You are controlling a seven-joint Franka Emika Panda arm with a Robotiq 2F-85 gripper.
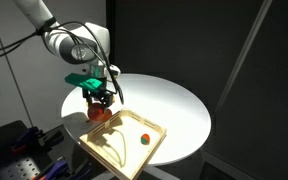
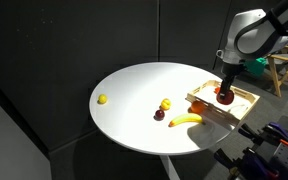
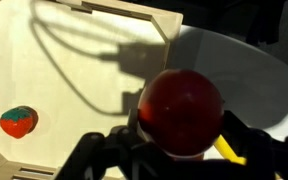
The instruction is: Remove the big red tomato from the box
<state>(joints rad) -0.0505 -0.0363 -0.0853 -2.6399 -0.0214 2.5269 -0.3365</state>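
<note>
My claw (image 1: 99,104) was clamped on the big red tomato (image 3: 182,105), held over a corner rim of the box (image 1: 112,142), which sat at the tabletop (image 1: 174,100) edge. A small red-and-green piece (image 3: 17,121) lay inside the box, near one wall.

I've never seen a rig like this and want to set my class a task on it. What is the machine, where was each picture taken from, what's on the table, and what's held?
It is one robot arm with a two-fingered gripper at its tip. Two pictures come from cameras standing outside the robot, and the third comes from a camera on the arm's wrist. On the round white table sits a shallow wooden box with a small red-and-green fruit inside. Outside it lie a banana and four small fruits. The gripper is shut on the big red tomato, near the box's edge.
</note>
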